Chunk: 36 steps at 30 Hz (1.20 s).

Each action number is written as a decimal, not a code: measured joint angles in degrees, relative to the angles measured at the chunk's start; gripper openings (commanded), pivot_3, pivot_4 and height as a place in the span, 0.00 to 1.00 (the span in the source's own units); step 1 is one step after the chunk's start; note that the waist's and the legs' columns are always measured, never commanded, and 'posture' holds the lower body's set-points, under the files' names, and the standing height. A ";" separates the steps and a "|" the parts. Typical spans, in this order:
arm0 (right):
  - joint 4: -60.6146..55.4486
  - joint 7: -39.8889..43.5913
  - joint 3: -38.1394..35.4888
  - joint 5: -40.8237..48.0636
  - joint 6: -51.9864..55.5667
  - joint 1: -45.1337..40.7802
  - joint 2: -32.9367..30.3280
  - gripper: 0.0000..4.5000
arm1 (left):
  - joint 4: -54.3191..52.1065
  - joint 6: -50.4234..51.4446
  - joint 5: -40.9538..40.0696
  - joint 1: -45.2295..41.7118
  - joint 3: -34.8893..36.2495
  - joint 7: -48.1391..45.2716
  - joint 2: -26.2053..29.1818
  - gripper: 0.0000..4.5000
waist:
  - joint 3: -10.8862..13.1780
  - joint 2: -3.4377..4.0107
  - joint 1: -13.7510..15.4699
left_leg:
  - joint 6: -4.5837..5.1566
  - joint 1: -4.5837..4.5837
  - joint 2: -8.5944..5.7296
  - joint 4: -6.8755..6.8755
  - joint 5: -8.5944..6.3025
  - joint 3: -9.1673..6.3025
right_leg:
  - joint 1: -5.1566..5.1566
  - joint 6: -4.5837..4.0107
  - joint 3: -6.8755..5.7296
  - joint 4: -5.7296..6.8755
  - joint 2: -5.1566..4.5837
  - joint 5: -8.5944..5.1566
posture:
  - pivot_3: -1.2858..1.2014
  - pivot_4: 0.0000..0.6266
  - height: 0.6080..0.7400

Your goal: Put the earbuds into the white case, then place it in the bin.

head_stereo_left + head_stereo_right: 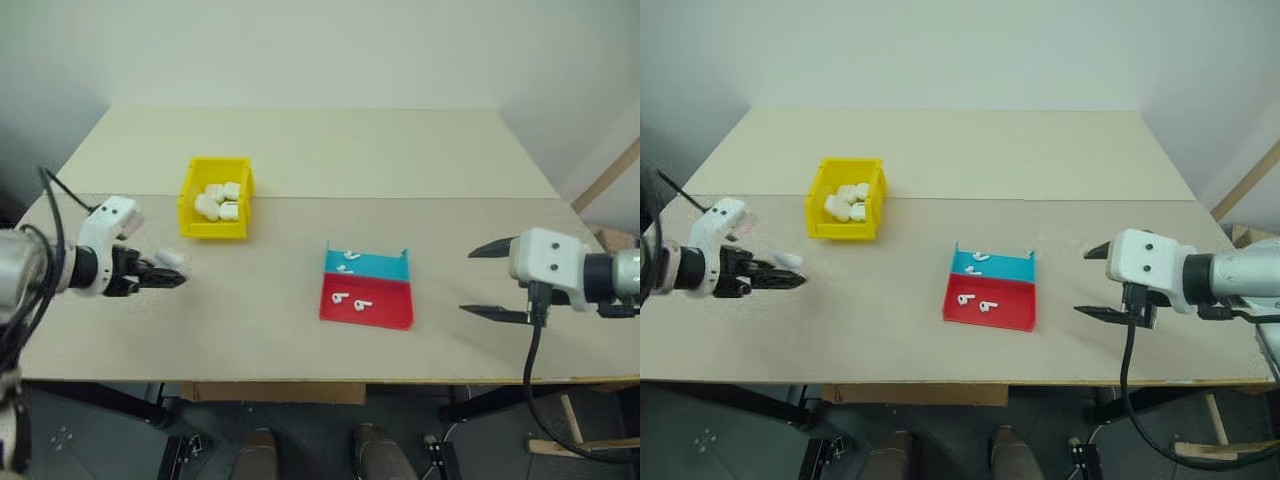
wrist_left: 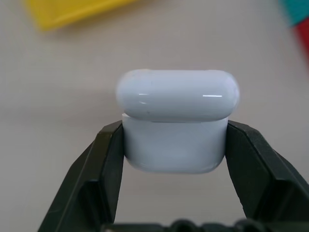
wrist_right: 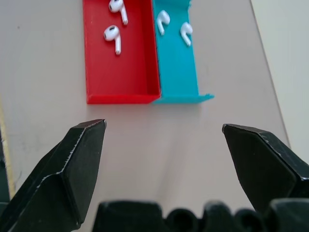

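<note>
Case in hand, earbuds still in the tray

The left pincer point(image 2: 174, 159) is clamped on the white case point(image 2: 176, 126) above the desk point(image 1: 300, 150), near the yellow bin point(image 1: 190, 195); the right pincer point(image 3: 164, 145) stands wide apart, empty, near the red and teal tray point(image 3: 123, 92) holding four earbuds point(image 3: 113, 37). The glossy case, gripped low on its sides, could slip or twist, and its lid looks closed, blocking the earbuds.

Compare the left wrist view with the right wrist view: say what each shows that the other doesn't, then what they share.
Left wrist view: the left gripper shut on the white case, lid closed, with a corner of the yellow bin beyond.
Right wrist view: the right gripper open and holding nothing, and four earbuds, two in each tray half.
Shared: the table and the red and teal tray.
</note>
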 measured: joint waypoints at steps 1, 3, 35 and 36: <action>-0.23 0.00 0.51 -0.16 0.20 -0.70 -0.32 1.00 | -2.98 -3.52 -0.24 2.50 2.65 0.84 -3.36 0.62 | -0.07 0.11 0.10 | 0.02 0.04 -0.03 0.01 -0.02 0.06 | 0.06 0.02 0.05 0.00 -0.03 0.00 | 0.52 0.24 1.00; -1.62 0.23 2.68 -0.94 1.85 -1.95 -2.83 1.00 | -7.00 -11.70 -0.32 8.23 5.12 2.31 -9.54 0.62 | -0.12 0.20 0.16 | 0.07 0.08 -0.03 0.01 -0.05 0.14 | 0.02 0.01 0.15 -0.01 -0.03 0.01 | 0.52 0.24 1.00; -16.40 -4.70 45.38 -1.86 46.38 -42.45 10.83 1.00 | 18.58 -81.15 -4.35 14.98 -8.93 -21.94 -34.70 0.62 | -0.23 0.32 -0.24 | 0.28 -0.04 0.02 0.18 -0.17 0.09 | -0.09 -0.02 0.11 0.00 0.06 0.03 | 0.52 0.24 1.00; -15.39 -5.49 47.38 -2.68 47.26 -43.99 12.62 0.96 | 18.83 -81.88 -4.39 15.01 -9.07 -22.26 -34.81 0.62 | -0.23 0.32 -0.35 | 0.28 -0.04 0.03 0.18 -0.16 0.06 | -0.08 -0.02 0.09 0.00 0.07 0.03 | 0.52 0.24 1.00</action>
